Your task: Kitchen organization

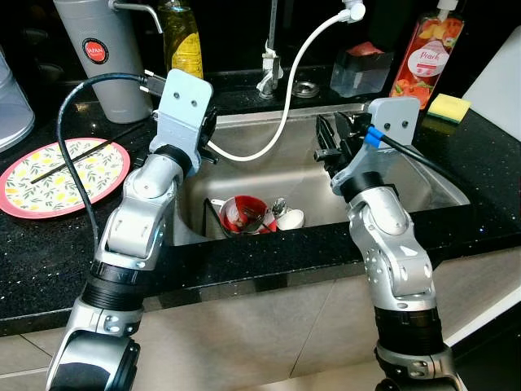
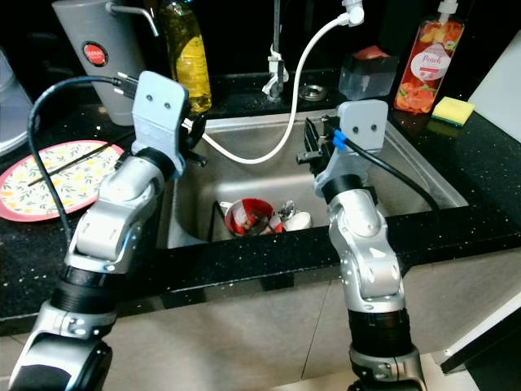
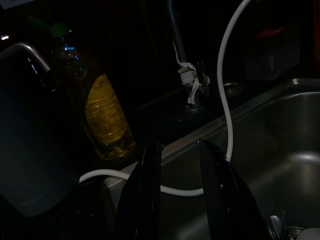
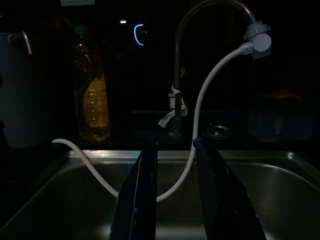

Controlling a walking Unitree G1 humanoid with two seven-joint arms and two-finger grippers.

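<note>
Left eye view, sink: a steel sink set in a black counter, with a red bowl and a white cup lying at its near left corner.
Left eye view, hose: a white hose runs from the faucet down over the sink's left rim.
Left eye view, left gripper: the left gripper hangs over the sink's left edge, close to the hose.
Left eye view, right gripper: the right gripper hovers above the basin's right half, holding nothing.
Left eye view, counter: a patterned plate with chopsticks across it lies far left; a yellow sponge sits far right.
Right eye view, back ledge: an oil bottle, a grey jug and a peach soap bottle stand behind the sink.
Left wrist view, jaws: both black fingers stand narrowly apart and empty, the hose crossing just beyond them.
Right wrist view, jaws: the fingers stand narrowly apart, empty, aimed at the faucet.
</note>
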